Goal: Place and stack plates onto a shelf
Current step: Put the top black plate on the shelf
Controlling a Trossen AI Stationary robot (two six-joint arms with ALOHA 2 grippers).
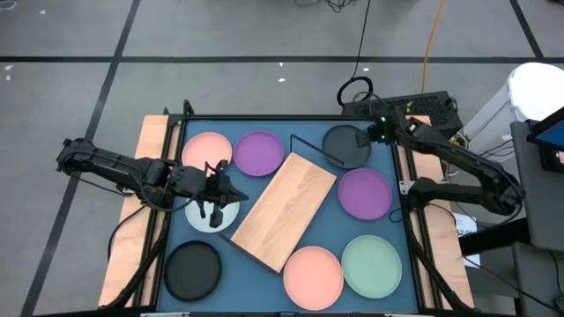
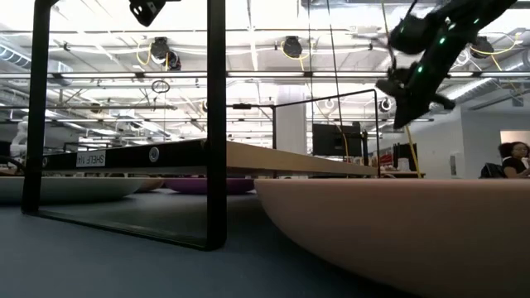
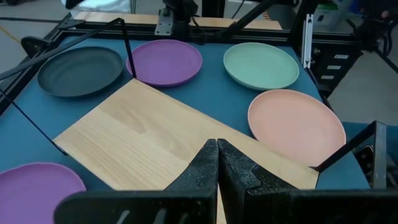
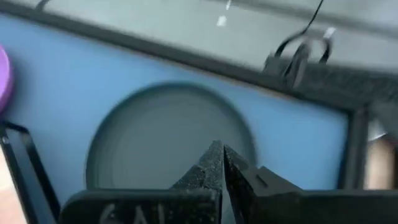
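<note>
Shelf (image 1: 286, 210): lying at a slant mid-table, board bare, nothing stacked on it yet.
Plates: eight, all on the blue table (image 1: 388, 238) around the shelf — pink (image 1: 205, 151) and purple (image 1: 259, 152) at the far left, black (image 1: 345, 145) far right, second purple (image 1: 365, 193) beside the shelf, green (image 1: 372, 264) and pink (image 1: 313, 275) near right, black (image 1: 193, 269) near left, white-grey (image 1: 214, 214) under the left arm.
Right tool (image 1: 374, 132): up in the air above the far black plate's edge, fingers pressed together, gripping nothing.
Left tool (image 1: 214, 189): over the white-grey plate, fingers closed tight and pointing across the shelf, nothing pinched between them.
Risk one: closed fingers can't take a rim; coming down like that would just shove the plate along.
Risk two: the shelf's thin wire frame stands right by the far black plate, so a low carry could snag it.
Risk three: a shallow rim grip may let a plate tip out on the lift.
</note>
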